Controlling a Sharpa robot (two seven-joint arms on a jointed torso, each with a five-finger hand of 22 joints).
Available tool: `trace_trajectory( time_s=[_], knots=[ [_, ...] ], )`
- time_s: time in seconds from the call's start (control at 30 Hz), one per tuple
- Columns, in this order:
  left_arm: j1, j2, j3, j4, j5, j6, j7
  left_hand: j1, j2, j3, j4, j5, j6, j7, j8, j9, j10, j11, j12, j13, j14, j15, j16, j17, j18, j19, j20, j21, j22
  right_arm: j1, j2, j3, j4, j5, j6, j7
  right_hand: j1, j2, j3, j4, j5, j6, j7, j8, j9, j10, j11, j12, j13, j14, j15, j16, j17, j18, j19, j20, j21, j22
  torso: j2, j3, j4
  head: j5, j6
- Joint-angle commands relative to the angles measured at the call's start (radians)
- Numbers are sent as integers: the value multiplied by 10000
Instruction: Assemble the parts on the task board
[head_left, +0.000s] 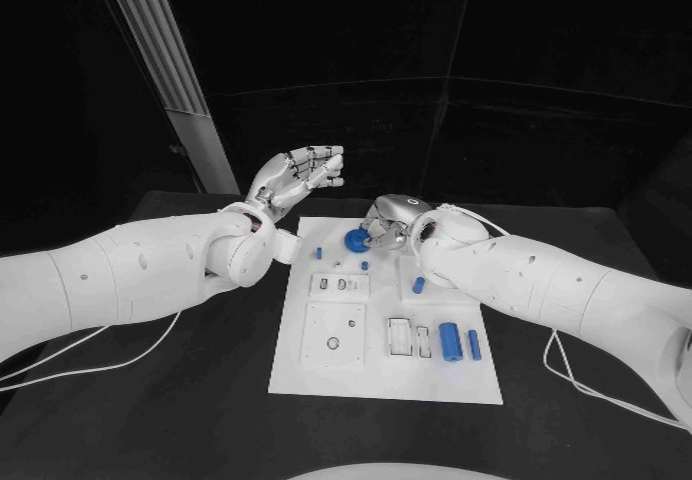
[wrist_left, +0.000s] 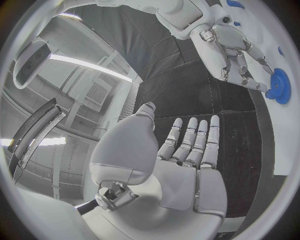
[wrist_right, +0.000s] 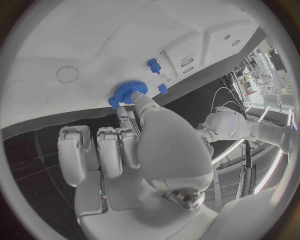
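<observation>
The white task board (head_left: 378, 350) lies in the middle of the black table. A blue gear (head_left: 355, 239) sits at the board's far end. My right hand (head_left: 392, 222) reaches down to it, and the thumb and a finger pinch its rim. The right wrist view shows the gear (wrist_right: 128, 92) at the fingertips (wrist_right: 140, 101) of that hand (wrist_right: 137, 150). The left wrist view shows the same right hand (wrist_left: 234, 52) on the gear (wrist_left: 279, 86). My left hand (head_left: 296, 175) hangs raised above the board's far left corner, and its palm (wrist_left: 187, 165) is bare with the fingers straight.
A blue cylinder (head_left: 451, 342) and a thin blue pin (head_left: 475, 345) lie at the board's near right. Small blue pegs (head_left: 420, 285) (head_left: 317, 252) (head_left: 364, 266) stand mid-board. Two pegs (wrist_right: 152, 63) (wrist_right: 162, 88) are close to the gear. Cables trail on the table at both sides.
</observation>
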Motion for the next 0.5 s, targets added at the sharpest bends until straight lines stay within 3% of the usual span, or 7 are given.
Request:
trace_trajectory(
  time_s=[0.03,0.33,0.5],
  knots=[
    [23,1,8,7,-44,10,2022,10,112,-60,-4,24,-75,1362,34,-2,-42,17,-26,5,-43,-3,-28,14,50,-71,0,-25,-15,23,22,6,-4,-87,-28,-20,-110,-5,-66,-15,-138,-140,4,-48,-18,1059,70,25,2632,1041,51,24,2634,-75,1019,45,31,2634,1,-7,5,-4,-13],
    [23,-7,8,13,-44,7,2019,31,131,-61,-4,35,-91,1361,44,-3,-41,16,-24,5,-42,-3,-24,14,49,-79,0,-24,-15,22,11,6,17,-88,-70,21,-177,-27,-132,-12,-309,-220,-11,-30,-13,1059,56,25,2632,1041,45,24,2634,-75,1019,47,31,2634,1,-7,4,-3,-22],
    [24,-5,8,6,-44,15,2018,31,131,-61,-4,35,-91,1361,44,-3,-41,16,-24,5,-42,-3,-24,14,49,-79,0,-24,-15,21,-64,6,109,-88,-375,234,-213,-5,-160,0,-413,-151,-12,25,15,1059,55,25,2632,1041,42,24,2634,-75,1019,44,31,2634,-1,-4,1,5,-22]
  ],
)
